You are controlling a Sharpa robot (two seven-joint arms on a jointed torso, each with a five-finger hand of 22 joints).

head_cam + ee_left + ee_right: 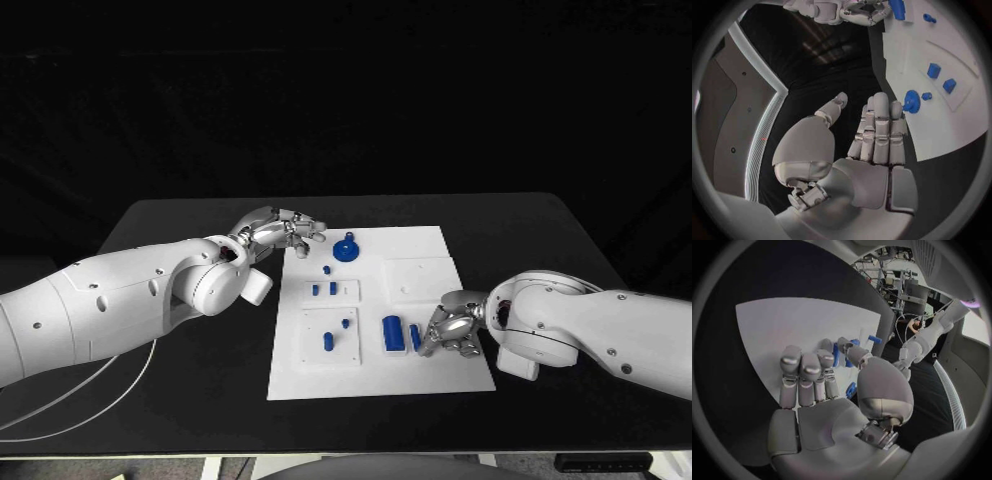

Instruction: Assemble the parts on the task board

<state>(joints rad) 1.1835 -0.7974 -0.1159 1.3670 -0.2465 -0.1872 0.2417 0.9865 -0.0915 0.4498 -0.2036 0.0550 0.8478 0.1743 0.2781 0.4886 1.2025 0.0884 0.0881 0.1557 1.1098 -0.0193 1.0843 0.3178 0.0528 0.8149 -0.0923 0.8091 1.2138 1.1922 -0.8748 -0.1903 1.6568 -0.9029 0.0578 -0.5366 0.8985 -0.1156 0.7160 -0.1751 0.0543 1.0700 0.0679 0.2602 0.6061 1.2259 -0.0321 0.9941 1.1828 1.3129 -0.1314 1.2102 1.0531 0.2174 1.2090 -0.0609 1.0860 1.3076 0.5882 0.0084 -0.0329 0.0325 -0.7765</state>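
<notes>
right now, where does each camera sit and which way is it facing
Head view: on the robot's head, looking down at the task board; both arms show.
Left wrist view: behind the left hand, facing the board's round blue part.
Right wrist view: behind the right hand, facing the board.
Left wrist and head views share the right hand.

White task board (433, 370) — blue parts (392, 332)

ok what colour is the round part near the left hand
Blue. The round part shows best in the head view, on the white board.
</notes>
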